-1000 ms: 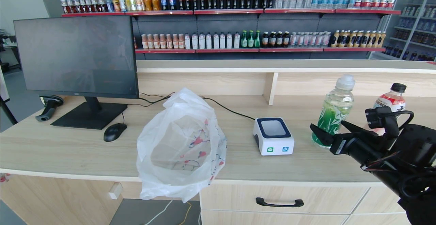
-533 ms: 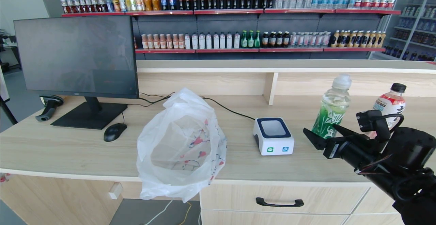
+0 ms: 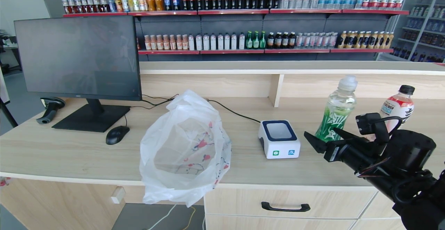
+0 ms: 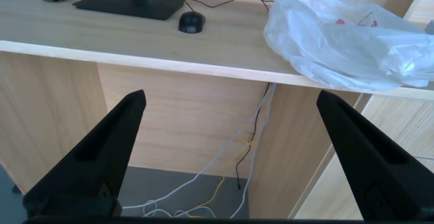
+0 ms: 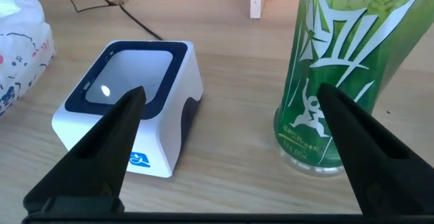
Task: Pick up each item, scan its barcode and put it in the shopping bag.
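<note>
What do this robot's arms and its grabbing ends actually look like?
The right arm is black with rounded joints, a small black camera box, looping black cable, thin red wires and a white label. Both the right gripper and left gripper have two flat black fingers tapering to points.

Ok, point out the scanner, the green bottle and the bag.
scanner (image 3: 280, 131), head view, dark top window.
green bottle (image 5: 346, 47), right wrist view, label.
bag (image 3: 184, 153), head view, front wall.
</note>
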